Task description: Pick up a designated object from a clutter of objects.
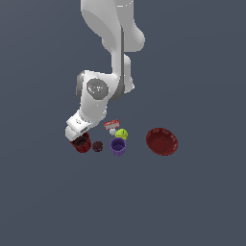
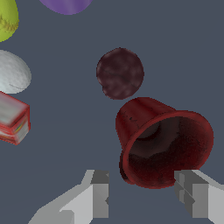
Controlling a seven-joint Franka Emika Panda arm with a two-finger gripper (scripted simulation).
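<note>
Tool fingers fill the near edge of the wrist view, spread wide, nothing clamped between them. Dark red cup sits in the gap between the fingers, its rim partly between the tips, dark inside facing the camera; contact with either finger is hard to judge. In the exterior view the tool is down at the red cup, which is the item furthest toward the exterior view's left in the cluster, resting on the grey surface. Dark maroon ball lies just beside the cup, toward the exterior view's right; wrist view shows it close to the cup's base, gap or contact unclear. Purple cup stands next along, upright, open end up. Yellow-green ball, white ball and red-and-white piece bunch together behind the purple cup. Red bowl sits apart toward the exterior view's right.
</note>
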